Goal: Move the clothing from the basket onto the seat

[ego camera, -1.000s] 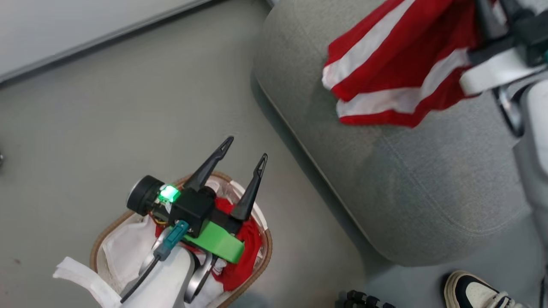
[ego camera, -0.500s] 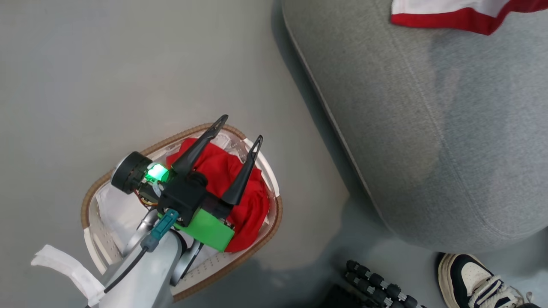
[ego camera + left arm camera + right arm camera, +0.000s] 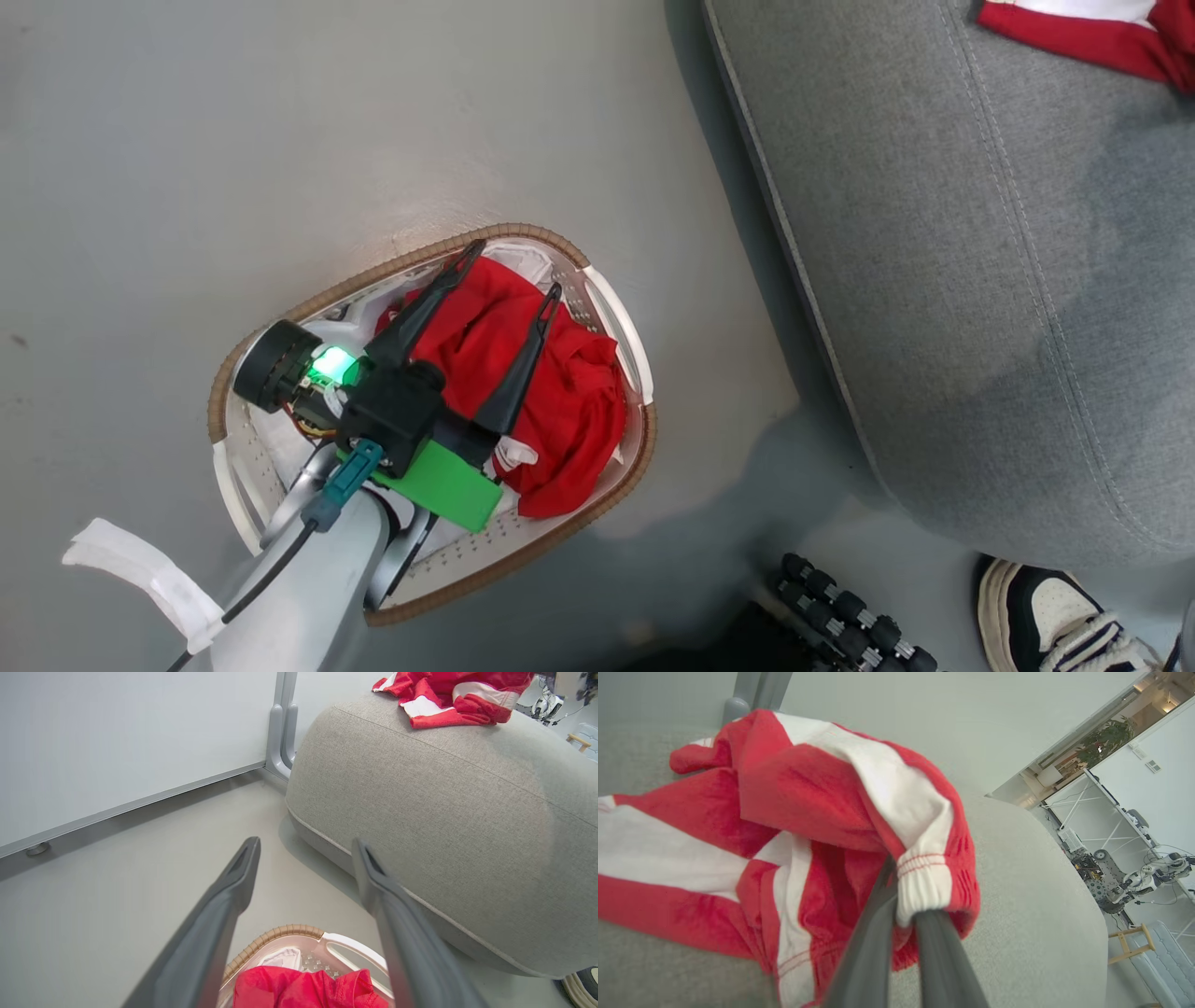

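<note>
Grey floor [image 3: 280,140] carries the white basket [image 3: 523,229], where the plain red garment [image 3: 569,401] lies under the wide-open left claw [image 3: 515,267]. The right claw [image 3: 906,905] pinches the striped garment [image 3: 808,788] on the grey seat [image 3: 980,280]. Best to lower the left claw straight into the bunched cloth, clear of the rim, before closing.

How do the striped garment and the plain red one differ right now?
The striped garment has broad white bands; the plain red garment shows none. The striped one lies on the seat; the plain one sits in the basket. The right claw is shut on the striped one; the left claw hangs open above the plain one. Both are bright red.
</note>
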